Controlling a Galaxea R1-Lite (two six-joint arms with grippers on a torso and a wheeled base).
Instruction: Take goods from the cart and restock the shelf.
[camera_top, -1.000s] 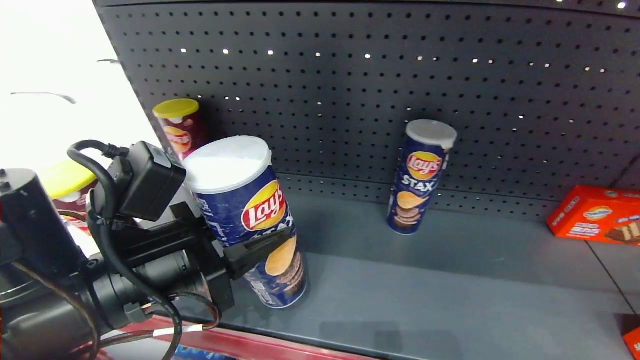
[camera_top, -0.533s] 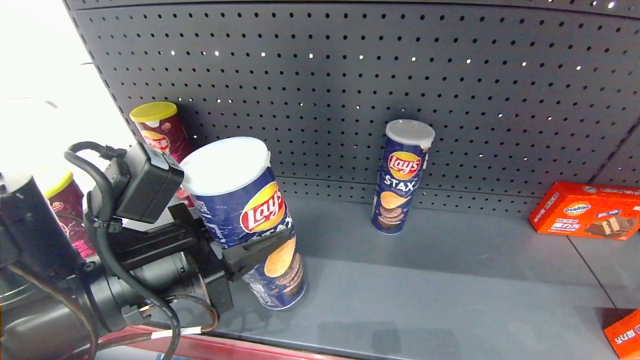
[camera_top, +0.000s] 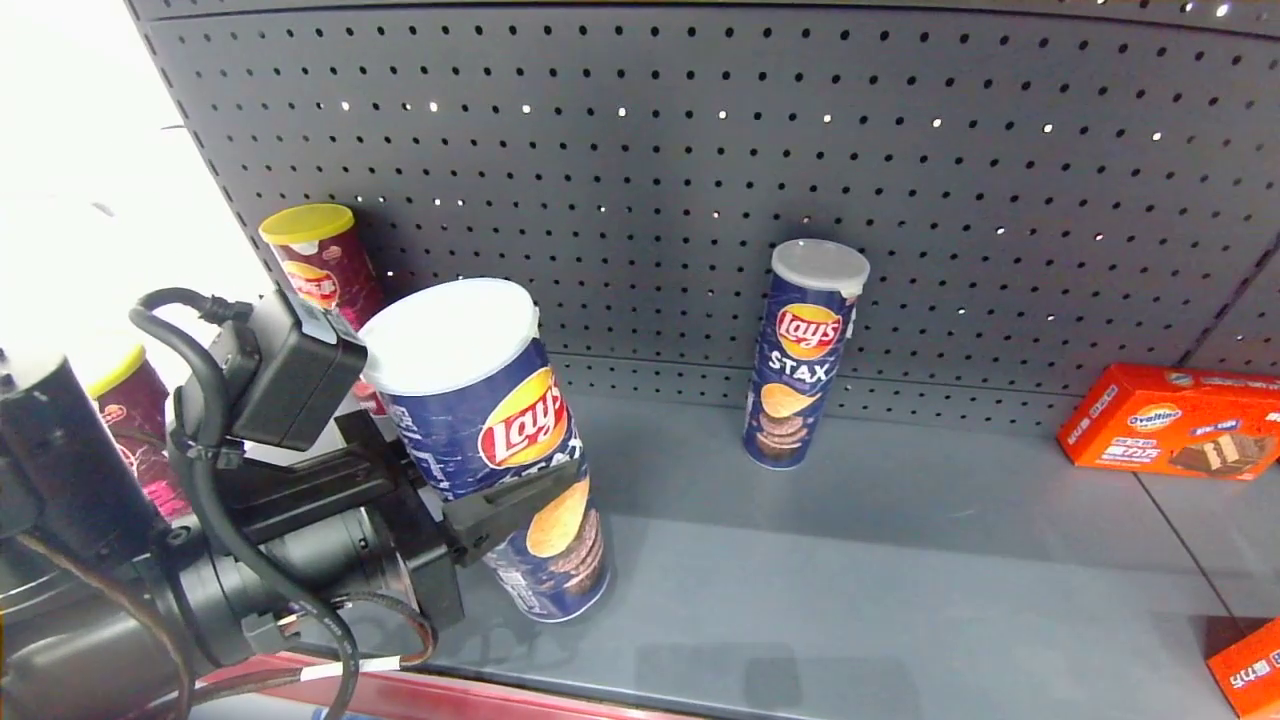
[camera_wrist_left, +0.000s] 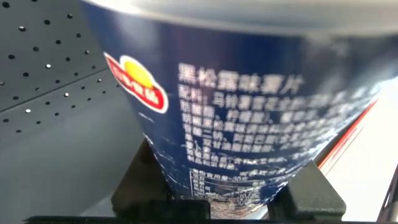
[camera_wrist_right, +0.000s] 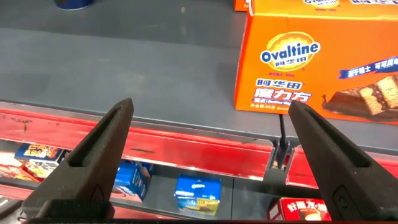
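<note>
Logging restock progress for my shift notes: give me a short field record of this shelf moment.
left gripper: shut on held blue can, tilted, front-left of shelf
second blue can: upright, at the back
red cans: far left
orange box: right end
right gripper: open, empty

Glossy chip can (camera_top: 500, 440), matt metal shelf (camera_top: 900, 560)
</note>
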